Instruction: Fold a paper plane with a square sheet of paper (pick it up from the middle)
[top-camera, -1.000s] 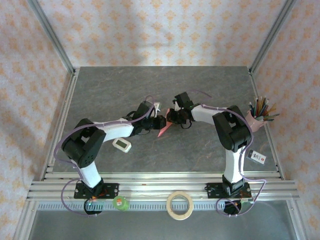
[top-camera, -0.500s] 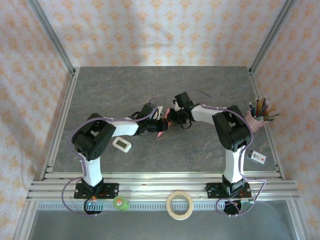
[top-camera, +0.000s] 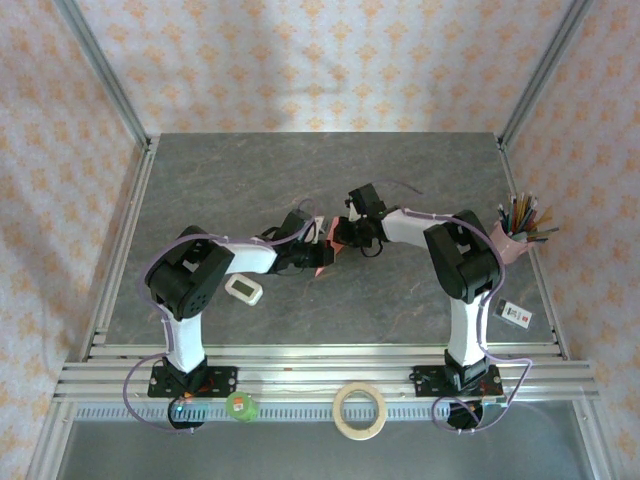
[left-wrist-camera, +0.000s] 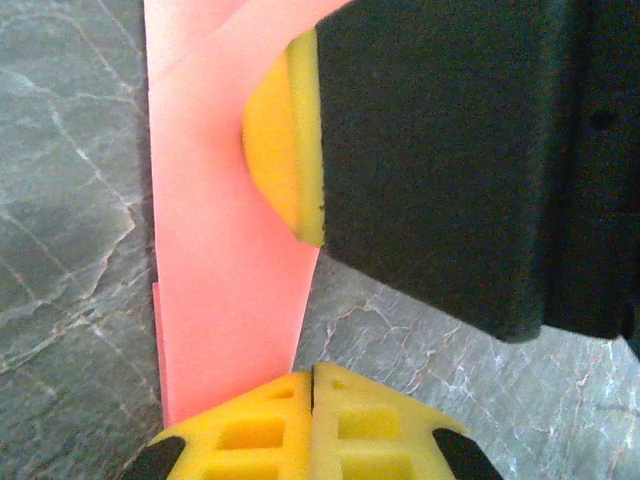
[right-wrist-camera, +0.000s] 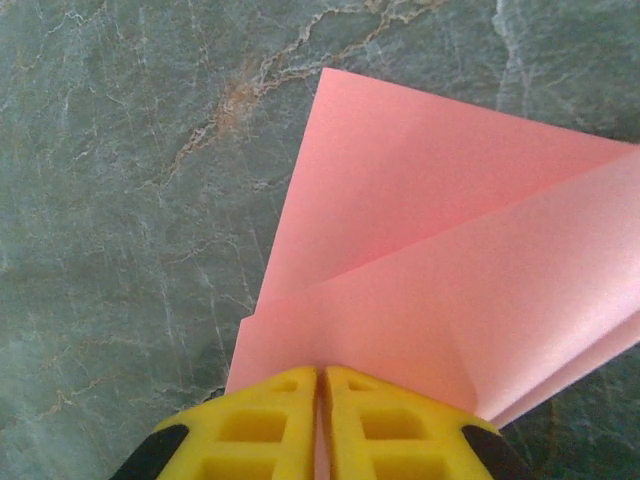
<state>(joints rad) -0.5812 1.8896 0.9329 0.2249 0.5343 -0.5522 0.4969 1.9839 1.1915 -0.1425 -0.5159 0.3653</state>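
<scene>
Table (top-camera: 220, 180), centre: folded pink paper (top-camera: 326, 246) lay flat between my two grippers, both arms reaching inward. Right gripper (right-wrist-camera: 322, 385): fingers slightly apart at paper's near edge, pink sliver in seam between them. Left gripper (left-wrist-camera: 313, 385): fingers pressed together, tips at paper's narrow end; could not tell whether sheet was nipped. My right pad touched paper's side.

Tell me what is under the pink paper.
Grey marbled table shows around the folded pink paper, and a lower paper layer peeks out along its edges. The table patch directly beneath, and any contact with it, is covered.
</scene>
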